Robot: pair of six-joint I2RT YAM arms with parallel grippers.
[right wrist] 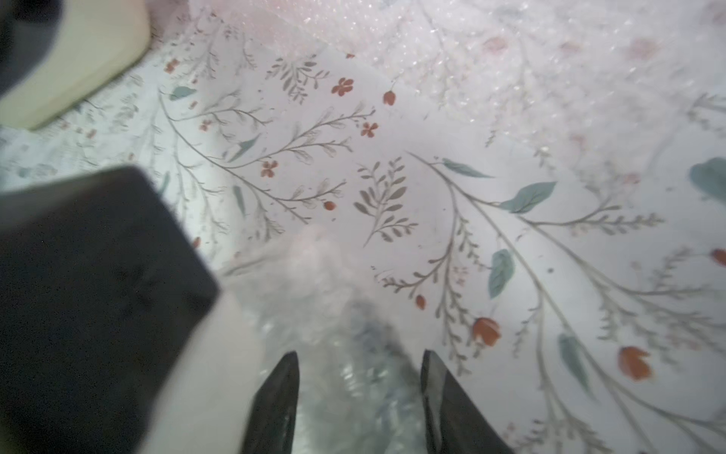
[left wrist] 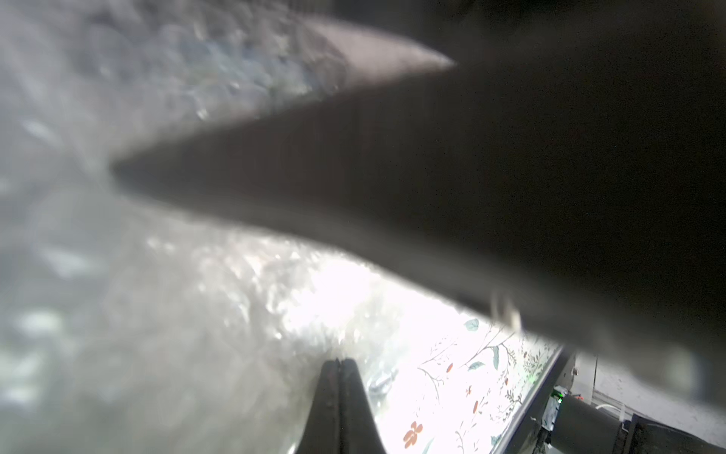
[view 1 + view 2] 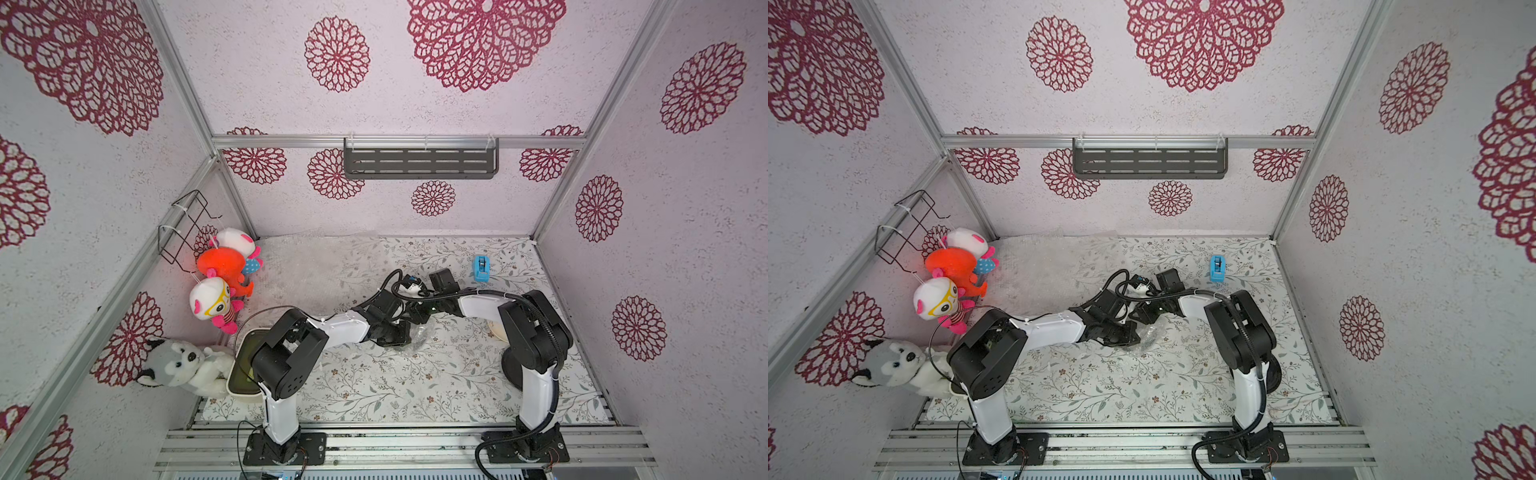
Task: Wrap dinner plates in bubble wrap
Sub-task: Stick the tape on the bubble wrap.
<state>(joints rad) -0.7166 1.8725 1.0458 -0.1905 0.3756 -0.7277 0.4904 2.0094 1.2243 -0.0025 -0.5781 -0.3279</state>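
bubble wrap: flat sheet (image 3: 316, 270) spread clear at back-left; crumpled sheet (image 3: 420, 338) bunched at centre, sth dark inside. cream plate (image 3: 496, 331) & black plate (image 3: 509, 370) at right, mostly hidden.

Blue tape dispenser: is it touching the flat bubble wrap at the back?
Apart. In both top views the blue tape dispenser stands on bare flowered cloth, with a clear gap to the flat bubble wrap sheet.

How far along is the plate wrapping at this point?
No finished bundle shows. In hand: a crumpled bubble wrap bundle mid-table, left gripper shut at it, right gripper open over it. To do: the cream plate looks bare behind the right arm; spare wrap lies flat at the back.
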